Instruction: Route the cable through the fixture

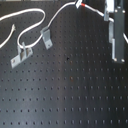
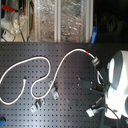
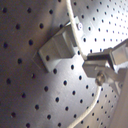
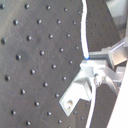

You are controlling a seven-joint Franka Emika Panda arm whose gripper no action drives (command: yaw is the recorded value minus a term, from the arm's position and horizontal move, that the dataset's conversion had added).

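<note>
Arm at the first exterior view's right, hand at the far edge of the perforated counter. The cable lies in loops across the far half of the counter; its red band sits just beside the hand. Both wrist views show the white cord passing between the fingers, so the hand reads as clamped on the cable near the red-banded end, though the contact itself is blurred.

The fixture, a tall grey bracket strip, stands directly under the hand in the first exterior view. In the first wrist view a grey bracket lies close by with the cord crossing over it; I cannot tell whether the cord is seated in any slot.

Step in hand, as I judge it: leading the held end into the fixture. Best done slowly, keeping the cord taut and aligned with the opening, with slack drawn from the loops.

Room: the near counter is open. An angled clip and a post clamp stand at the first exterior view's left, well apart from the hand, with cable loops running past them; pulling could drag the cord against them.
</note>
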